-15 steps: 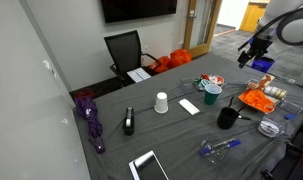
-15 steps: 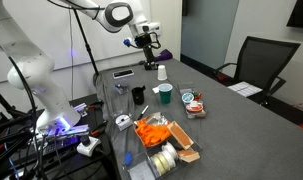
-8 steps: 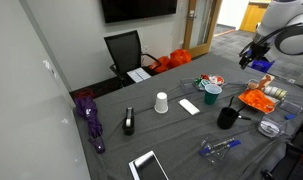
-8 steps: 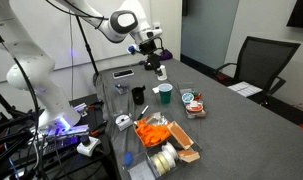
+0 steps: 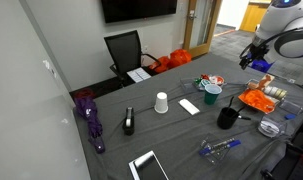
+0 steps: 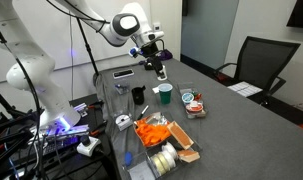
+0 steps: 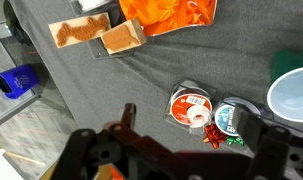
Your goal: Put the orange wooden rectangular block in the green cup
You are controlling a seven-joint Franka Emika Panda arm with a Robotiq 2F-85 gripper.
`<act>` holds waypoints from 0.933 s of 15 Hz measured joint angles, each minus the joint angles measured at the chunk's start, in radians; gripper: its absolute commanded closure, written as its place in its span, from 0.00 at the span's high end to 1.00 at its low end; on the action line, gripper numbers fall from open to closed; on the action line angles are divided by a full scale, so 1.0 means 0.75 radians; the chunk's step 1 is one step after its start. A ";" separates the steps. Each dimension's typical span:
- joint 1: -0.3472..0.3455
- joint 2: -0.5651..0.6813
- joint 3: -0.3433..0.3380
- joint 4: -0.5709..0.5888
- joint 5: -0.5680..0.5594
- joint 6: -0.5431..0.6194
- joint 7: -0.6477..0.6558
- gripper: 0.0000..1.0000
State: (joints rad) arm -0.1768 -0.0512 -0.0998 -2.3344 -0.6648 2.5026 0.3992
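The green cup (image 5: 211, 93) stands upright near the table's middle in both exterior views (image 6: 165, 94). Its pale rim shows at the right edge of the wrist view (image 7: 292, 90). Two orange-brown rectangular blocks lie side by side in the wrist view, a longer one (image 7: 79, 32) and a shorter one (image 7: 121, 38). They sit beside an orange bag (image 7: 167, 12). My gripper (image 5: 249, 56) hangs in the air above the table, apart from everything (image 6: 151, 62). Its fingers are spread wide with nothing between them (image 7: 191, 135).
An upturned white paper cup (image 5: 161, 102) and a black mug (image 5: 227, 117) stand near the green cup. Two tape rolls (image 7: 191, 107) and small red and green bows (image 7: 219, 140) lie below the gripper. A purple umbrella (image 5: 89, 118) and a tablet (image 5: 148, 165) lie on the table, and a chair (image 5: 125, 50) stands beside it.
The arm has shifted slightly, bringing the gripper a little lower and closer to the cups. The objects on the table have not moved.
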 measured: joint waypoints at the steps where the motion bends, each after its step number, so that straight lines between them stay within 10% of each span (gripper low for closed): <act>1: 0.001 0.000 0.000 0.000 0.001 0.000 0.000 1.00; 14: -0.009 0.294 -0.186 0.031 -0.222 0.251 0.196 1.00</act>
State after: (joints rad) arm -0.1833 0.1696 -0.2396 -2.3114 -0.8312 2.6912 0.5463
